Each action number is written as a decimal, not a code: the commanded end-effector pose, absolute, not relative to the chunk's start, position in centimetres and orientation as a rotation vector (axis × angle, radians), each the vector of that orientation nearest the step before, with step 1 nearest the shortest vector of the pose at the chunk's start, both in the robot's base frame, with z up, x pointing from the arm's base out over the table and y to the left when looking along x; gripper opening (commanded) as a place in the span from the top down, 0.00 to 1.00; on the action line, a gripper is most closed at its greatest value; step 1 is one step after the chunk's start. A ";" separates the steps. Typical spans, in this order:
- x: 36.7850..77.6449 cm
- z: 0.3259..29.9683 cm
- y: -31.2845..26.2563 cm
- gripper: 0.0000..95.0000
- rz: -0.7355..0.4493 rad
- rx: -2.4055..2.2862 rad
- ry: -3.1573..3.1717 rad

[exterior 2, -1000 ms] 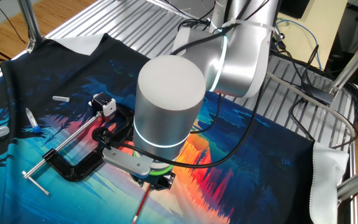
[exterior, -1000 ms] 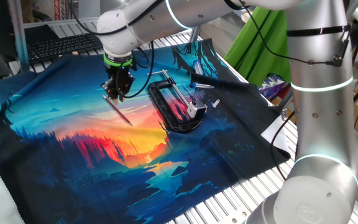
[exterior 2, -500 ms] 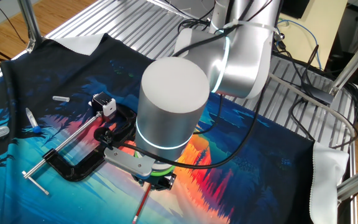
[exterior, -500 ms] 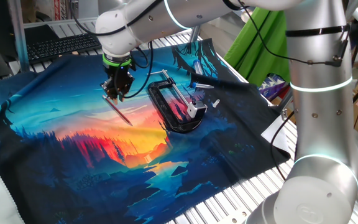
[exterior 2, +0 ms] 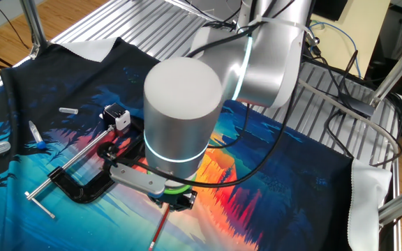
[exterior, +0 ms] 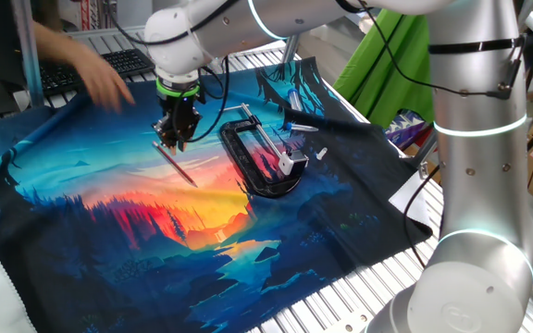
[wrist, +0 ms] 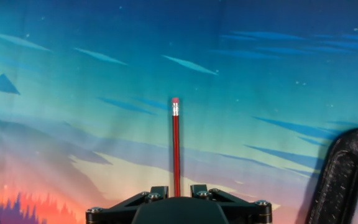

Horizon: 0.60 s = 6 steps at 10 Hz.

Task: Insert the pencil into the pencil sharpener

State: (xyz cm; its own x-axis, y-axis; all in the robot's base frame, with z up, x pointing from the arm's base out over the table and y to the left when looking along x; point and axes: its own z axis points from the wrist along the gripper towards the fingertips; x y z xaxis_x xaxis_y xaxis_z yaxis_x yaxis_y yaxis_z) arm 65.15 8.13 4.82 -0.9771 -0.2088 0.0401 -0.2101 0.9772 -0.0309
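Note:
My gripper (exterior: pixel 172 141) hangs over the colourful cloth, left of the black clamp, and is slightly open above the pencil (exterior: pixel 181 166). The reddish pencil lies on the cloth below the jaws. In the hand view the pencil (wrist: pixel 176 146) runs straight out from between the slightly open fingers of the gripper (wrist: pixel 176 190), eraser end farthest. In the other fixed view the arm hides most of the gripper (exterior 2: pixel 173 204); the pencil (exterior 2: pixel 160 227) pokes out below it. The pencil sharpener (exterior: pixel 286 165), a small white block, sits at the clamp's end (exterior 2: pixel 121 118), apart from the pencil.
The big black C-clamp (exterior: pixel 259 159) with its silver rod lies right of the gripper (exterior 2: pixel 89 183); its edge shows in the hand view (wrist: pixel 345 168). A person's blurred hand (exterior: pixel 100 76) reaches over the cloth's far left. Small loose items (exterior 2: pixel 68 110) lie beyond the clamp.
A person's hand has come into view over the cloth's back left. The arm has turned slightly; the gripper and the pencil stay almost where they were.

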 end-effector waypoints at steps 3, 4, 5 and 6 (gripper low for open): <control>64.8 5.1 8.6 1.00 0.065 0.375 -3.106; 64.7 5.3 8.7 0.80 0.079 0.373 -3.117; 64.6 5.5 8.7 0.80 0.092 0.365 -3.118; 64.4 5.9 8.7 1.00 0.095 0.355 -3.118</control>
